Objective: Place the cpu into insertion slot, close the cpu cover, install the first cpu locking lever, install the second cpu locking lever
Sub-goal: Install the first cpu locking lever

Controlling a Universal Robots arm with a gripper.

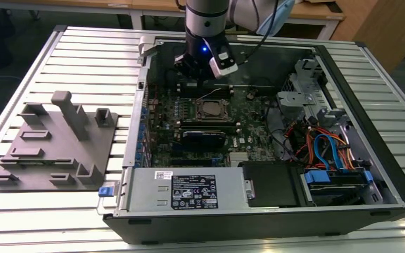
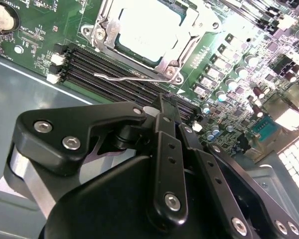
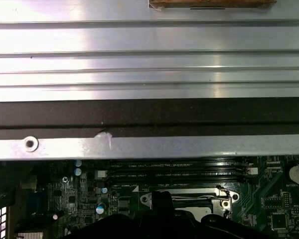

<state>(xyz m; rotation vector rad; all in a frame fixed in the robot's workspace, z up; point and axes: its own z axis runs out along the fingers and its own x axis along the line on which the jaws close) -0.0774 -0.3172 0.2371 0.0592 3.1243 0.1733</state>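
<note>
**A:** What are the jaws doing?

**B:** Pressed together, nothing pinched. The gripper (image 2: 164, 104) hangs by the memory slots (image 2: 114, 62), upper middle of the exterior view. I'd guess a narrow tip suits nudging a wire.

**A:** And the cpu (image 2: 147, 27)?

**B:** Seated in its socket, centre of the exterior view, cpu cover (image 2: 194, 35) down over it. 1 locking lever (image 2: 119, 77) sticks out loose, so it's not clamped yet.

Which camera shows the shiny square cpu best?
The second wrist view: the cpu is close and bright inside the cpu cover. The exterior view shows it small. In the first wrist view the pincer hides most of it.
</note>
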